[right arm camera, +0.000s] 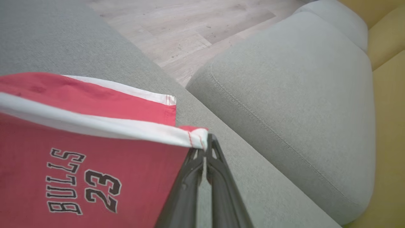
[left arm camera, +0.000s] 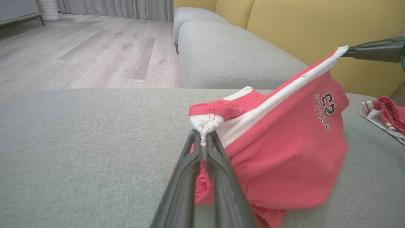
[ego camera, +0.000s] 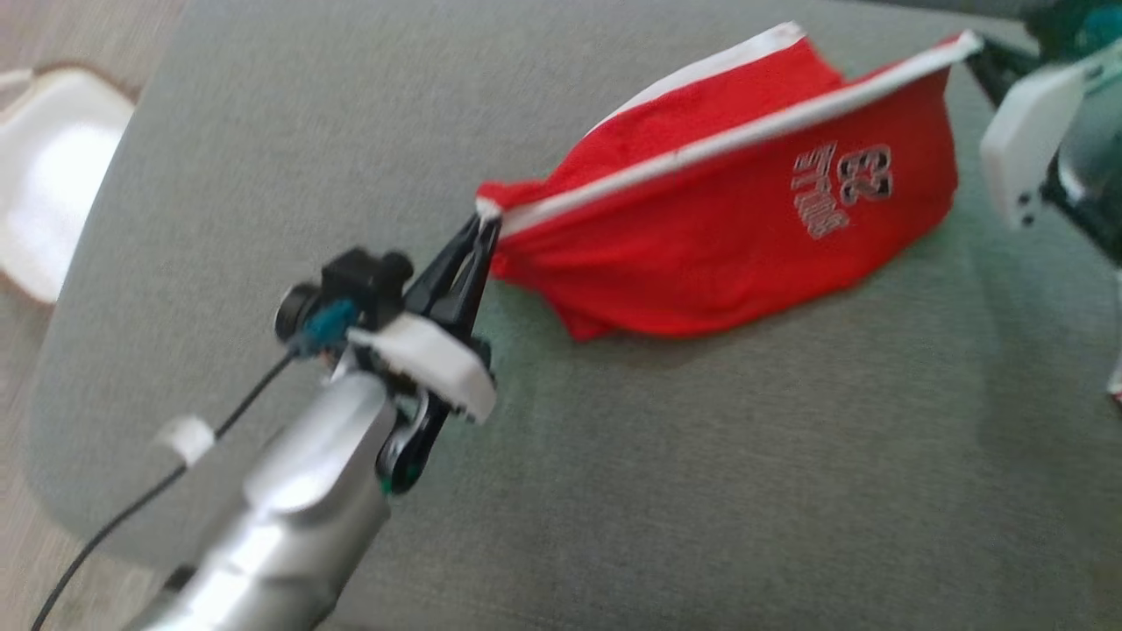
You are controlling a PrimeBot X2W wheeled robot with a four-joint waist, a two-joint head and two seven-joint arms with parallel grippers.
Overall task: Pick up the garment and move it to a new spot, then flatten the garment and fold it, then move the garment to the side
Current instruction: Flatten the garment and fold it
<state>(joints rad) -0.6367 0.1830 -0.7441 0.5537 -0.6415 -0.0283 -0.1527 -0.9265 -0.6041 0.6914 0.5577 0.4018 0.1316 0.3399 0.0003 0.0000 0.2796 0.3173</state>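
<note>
Red garment held taut.
Left gripper and right gripper each clamp a white-trimmed corner above the grey cushion.

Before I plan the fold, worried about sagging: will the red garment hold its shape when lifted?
Probably floppy: the red garment sags onto the cushion between the left end effector and right end effector. Likely light: pinched corners hold its white hem taut.
</note>
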